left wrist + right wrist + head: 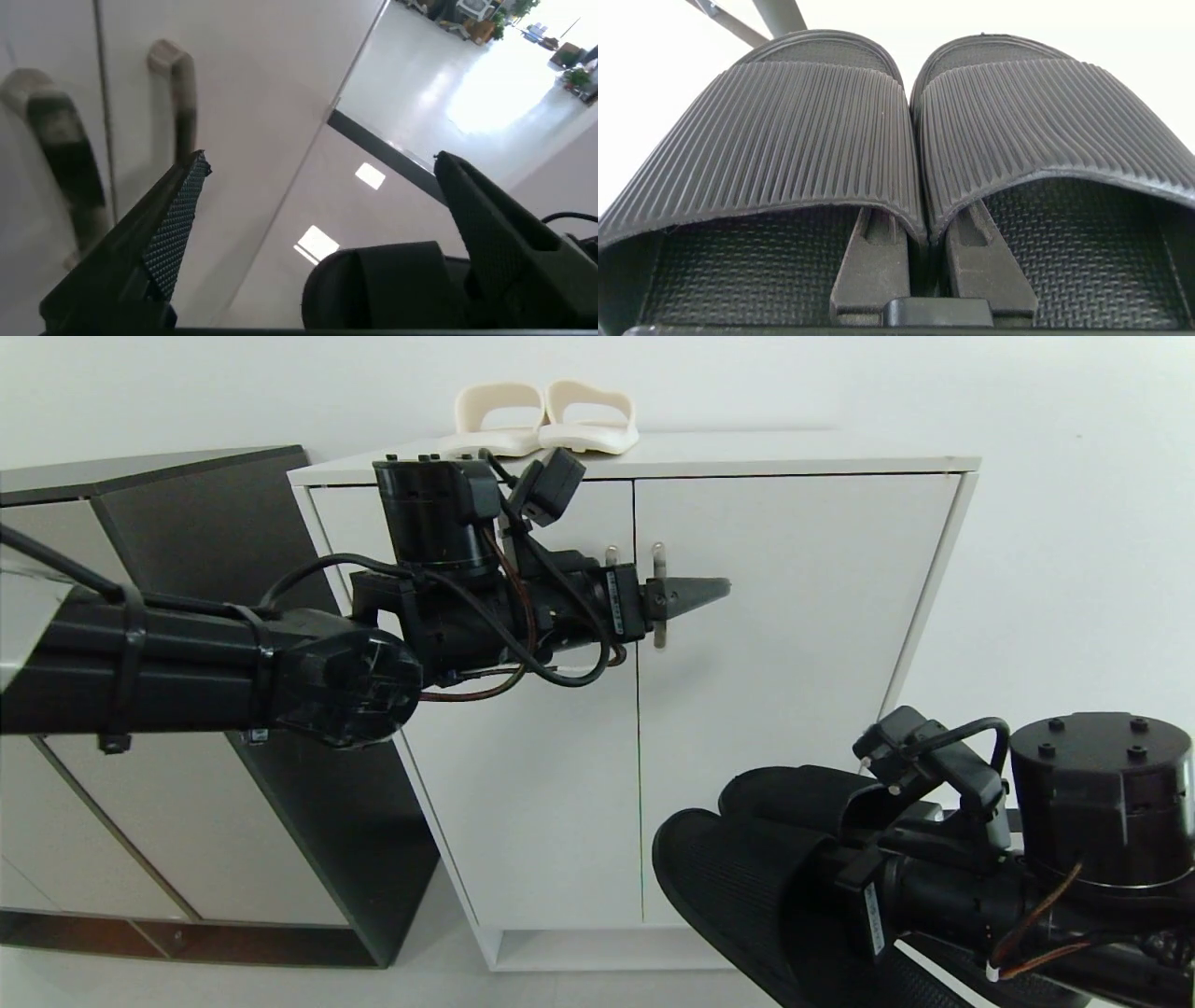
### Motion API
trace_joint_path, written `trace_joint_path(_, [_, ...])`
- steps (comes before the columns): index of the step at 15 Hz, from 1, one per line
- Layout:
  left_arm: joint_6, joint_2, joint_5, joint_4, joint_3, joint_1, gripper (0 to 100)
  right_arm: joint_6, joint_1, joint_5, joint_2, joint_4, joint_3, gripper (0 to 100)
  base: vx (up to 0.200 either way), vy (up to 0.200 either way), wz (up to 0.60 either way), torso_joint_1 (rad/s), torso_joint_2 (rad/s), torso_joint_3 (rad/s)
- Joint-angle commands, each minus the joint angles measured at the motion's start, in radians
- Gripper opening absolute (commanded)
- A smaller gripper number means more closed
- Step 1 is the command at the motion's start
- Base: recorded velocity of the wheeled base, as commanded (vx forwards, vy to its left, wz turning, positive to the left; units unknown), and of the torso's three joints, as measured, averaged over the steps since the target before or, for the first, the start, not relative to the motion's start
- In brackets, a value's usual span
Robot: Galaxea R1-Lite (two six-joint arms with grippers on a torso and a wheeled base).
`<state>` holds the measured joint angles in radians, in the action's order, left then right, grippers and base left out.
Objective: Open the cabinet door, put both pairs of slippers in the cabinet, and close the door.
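Nearest the camera, at lower right of the head view, the right gripper (926, 245) is clamped on the pair of black slippers (747, 859). In its wrist view, one finger (870, 271) lies under each ribbed strap, and the inner edges of the two straps are pinched together between them. The pair is held side by side, clear of the floor and in front of the lower right part of the white cabinet (794, 616), with the toes pointing towards it. Farther in, the left gripper (714, 588) is level with the upper part of the doors, at the centre seam. Its fingers stand apart with nothing between them. One fingertip (192, 177) is just beside the right door handle (659, 560), and contact cannot be confirmed. The left door handle (611, 556) sits next to it across the seam. Both cabinet doors are shut flush. A pair of cream slippers (546, 420) rests side by side on the cabinet top, near its rear edge and above the left door. A dark cabinet (187, 504) stands against the white cabinet's left side.
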<state>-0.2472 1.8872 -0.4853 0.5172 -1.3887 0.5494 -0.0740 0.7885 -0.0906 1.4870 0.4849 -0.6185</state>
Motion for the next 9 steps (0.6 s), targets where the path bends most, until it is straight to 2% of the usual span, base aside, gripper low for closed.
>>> trace_joint_path(1, [0.000,0.020,0.004,-0.003,-0.018,-0.017,100,0.000,0.000,-0.001,-0.005,0.001,-0.003,0,0.000,0.000,0.00,0.000,0.00,0.000])
trace_joint_path(4, [0.000,0.059,0.008,-0.023,-0.059,-0.042,100,-0.001,0.000,-0.001,-0.008,0.001,-0.004,0,0.000,0.000,0.00,0.000,0.00,0.000])
trace_joint_path(5, [0.000,0.079,0.027,-0.039,-0.079,-0.046,100,-0.001,0.000,-0.003,-0.008,0.001,-0.004,0,0.000,0.000,0.00,0.000,0.00,0.000])
trace_joint_path(9, [0.000,0.115,0.039,-0.045,-0.112,-0.042,100,0.000,0.000,-0.003,-0.010,0.000,-0.004,0,0.000,0.000,0.00,0.000,0.00,0.000])
